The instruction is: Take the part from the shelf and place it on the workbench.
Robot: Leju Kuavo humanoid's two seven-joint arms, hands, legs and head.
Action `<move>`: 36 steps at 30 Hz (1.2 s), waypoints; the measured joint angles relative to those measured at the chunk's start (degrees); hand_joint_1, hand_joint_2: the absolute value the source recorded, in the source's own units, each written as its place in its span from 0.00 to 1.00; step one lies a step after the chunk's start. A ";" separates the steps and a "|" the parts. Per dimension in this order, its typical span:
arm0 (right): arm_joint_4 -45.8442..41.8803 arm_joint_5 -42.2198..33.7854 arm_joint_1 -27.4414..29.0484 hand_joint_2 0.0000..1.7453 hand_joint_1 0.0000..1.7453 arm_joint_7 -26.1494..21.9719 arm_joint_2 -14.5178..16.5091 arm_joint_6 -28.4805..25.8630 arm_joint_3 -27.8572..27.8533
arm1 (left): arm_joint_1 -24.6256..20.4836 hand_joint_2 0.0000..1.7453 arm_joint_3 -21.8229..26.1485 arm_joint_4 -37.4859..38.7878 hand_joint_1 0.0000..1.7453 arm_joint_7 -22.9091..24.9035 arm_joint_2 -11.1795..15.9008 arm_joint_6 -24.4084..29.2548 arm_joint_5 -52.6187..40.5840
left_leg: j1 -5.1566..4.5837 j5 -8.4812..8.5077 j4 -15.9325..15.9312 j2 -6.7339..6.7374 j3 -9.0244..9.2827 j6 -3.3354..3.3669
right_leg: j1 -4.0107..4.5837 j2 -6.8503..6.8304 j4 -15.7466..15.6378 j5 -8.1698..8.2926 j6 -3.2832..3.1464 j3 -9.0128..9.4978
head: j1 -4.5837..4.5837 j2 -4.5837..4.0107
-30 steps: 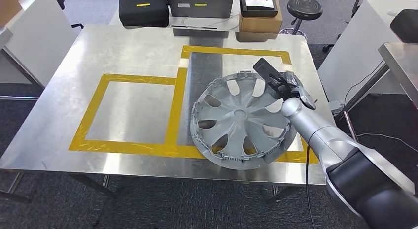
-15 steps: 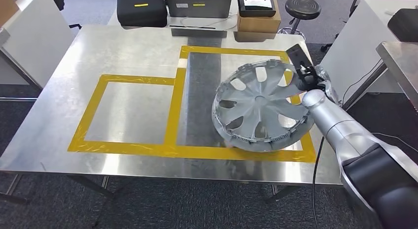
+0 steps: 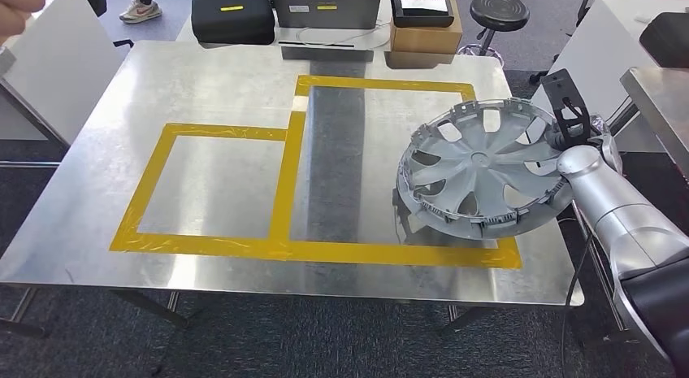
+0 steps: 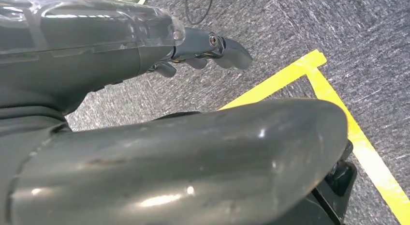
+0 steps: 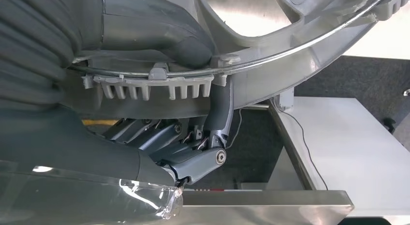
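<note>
Right arm [image 3: 617, 207]: smooth silver casing along the forearm, rounded at the wrist, giving way to a bulky dark grey segment near the lower right. A thin black cable hangs beside it.

Right hand [image 5: 159, 109]: grey ribbed cover, thick grey thumb [image 5: 159, 38], darker metallic fingers [image 5: 217, 113] with exposed linkages and a round silver screw at a pivot. A clear plastic shell sits over the wrist.

Left hand [image 4: 203, 48]: dark grey, glossy, under a transparent cover; small screw at a finger pivot.

Black case [image 3: 236, 15], cardboard box [image 3: 426, 38], stool [image 3: 501, 13]
</note>
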 joint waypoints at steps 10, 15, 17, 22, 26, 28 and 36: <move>-2.80 -1.78 2.43 1.00 0.00 -0.04 -2.25 0.47 -0.07 | -0.01 1.00 -0.46 0.00 0.00 -0.38 0.08 0.73 -0.13 | 0.00 0.00 -0.03 0.28 0.00 0.00 | 0.00 0.08 0.01 -0.01 0.01 -0.01 | -0.03 0.00; -3.37 -2.20 2.96 1.00 0.00 -0.28 -2.64 0.59 -0.12 | -0.01 1.00 -0.58 0.00 0.00 -0.48 0.09 0.80 -0.04 | 0.00 0.00 -0.03 0.43 0.03 0.00 | 0.00 0.13 0.01 0.00 0.01 -0.01 | -0.04 0.00; -3.53 -2.44 3.32 1.00 0.00 -0.37 -2.76 0.59 -0.27 | -0.01 1.00 -0.58 0.00 0.00 -0.49 0.09 0.76 0.06 | 0.00 0.00 -0.03 0.48 0.05 0.00 | 0.00 0.17 0.01 0.01 0.02 -0.01 | -0.04 0.00; -3.65 -2.98 3.81 1.00 0.00 -0.79 -3.13 0.77 -0.92 | -0.01 1.00 -0.58 0.00 0.00 -0.45 0.09 0.74 0.37 | 0.00 0.00 -0.05 0.60 0.04 0.00 | 0.01 0.24 0.01 0.02 0.04 0.00 | -0.04 0.00; -4.14 -1.88 4.04 1.00 0.00 -4.45 -2.02 3.47 -0.87 | -0.01 1.00 -0.61 0.00 0.00 -0.23 0.05 0.72 0.27 | -0.01 -0.04 -0.13 1.34 -0.02 0.05 | 0.06 0.55 0.05 0.06 0.07 0.01 | -0.02 0.00; -4.16 -0.79 4.05 1.00 0.00 -8.55 0.31 5.55 -0.72 | -0.11 1.00 -0.65 -0.01 0.00 -0.20 -0.02 0.68 -0.01 | -0.01 -0.12 -0.16 2.06 0.05 0.13 | 0.12 0.92 0.06 0.11 0.05 -0.01 | -0.02 0.00; -2.95 0.61 4.57 1.00 0.00 -16.22 12.56 8.58 0.87 | -1.01 1.00 -1.37 -0.02 0.00 -0.47 -0.42 0.16 -1.14 | 0.10 -0.24 -0.23 3.26 0.35 0.17 | 0.21 1.85 0.10 0.22 -0.12 -0.21 | -0.17 0.00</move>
